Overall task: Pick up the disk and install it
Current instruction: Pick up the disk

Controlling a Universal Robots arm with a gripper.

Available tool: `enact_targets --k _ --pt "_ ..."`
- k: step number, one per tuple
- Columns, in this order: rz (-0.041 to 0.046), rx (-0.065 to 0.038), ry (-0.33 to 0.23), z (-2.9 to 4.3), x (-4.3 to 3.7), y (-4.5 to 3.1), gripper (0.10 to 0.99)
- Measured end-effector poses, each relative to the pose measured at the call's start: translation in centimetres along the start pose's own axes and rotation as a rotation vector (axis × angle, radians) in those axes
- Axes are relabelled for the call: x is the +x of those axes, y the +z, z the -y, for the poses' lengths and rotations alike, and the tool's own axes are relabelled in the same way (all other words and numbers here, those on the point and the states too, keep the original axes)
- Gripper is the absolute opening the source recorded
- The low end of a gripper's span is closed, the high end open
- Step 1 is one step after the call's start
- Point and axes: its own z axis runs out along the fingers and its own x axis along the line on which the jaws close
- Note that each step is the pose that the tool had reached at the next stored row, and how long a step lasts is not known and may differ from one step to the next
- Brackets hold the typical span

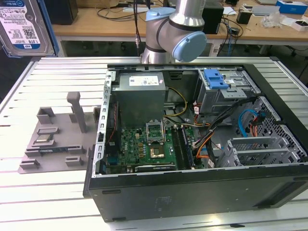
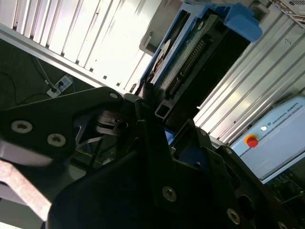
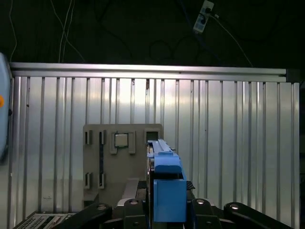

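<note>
Disk [image 1: 24, 21] sits closest in the exterior view, high at that view's left edge, off the table. Open computer case [image 1: 192, 192] holds power supply [image 1: 142, 94], motherboard [image 1: 144, 144], drive cage [image 1: 226, 96]. Grey fixture [image 1: 53, 139] just beside case wall; slatted table [image 1: 48, 197] open before it.

Second wrist view: gripper [image 2: 151, 102] clamped on disk's end.

First wrist view: disk edge-on between jaws, fixture beyond.
</note>
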Motion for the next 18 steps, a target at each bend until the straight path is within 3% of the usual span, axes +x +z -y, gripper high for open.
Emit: enact_targets --k 7,9,10,13,16,18 --pt "-0.0001 0.000 0.000 0.29 0.01 -0.03 0.369" --pt "-0.0001 0.000 0.000 0.84 0.02 -0.05 0.369" --pt "-0.0006 0.000 0.000 1.55 0.03 -0.09 0.369" --pt "-0.0006 0.000 0.000 2.54 0.05 -0.13 0.369" --pt "-0.0007 0.000 0.000 4.19 0.08 -0.21 0.369" --pt "-0.0007 0.000 0.000 4.86 0.09 -0.24 0.369"
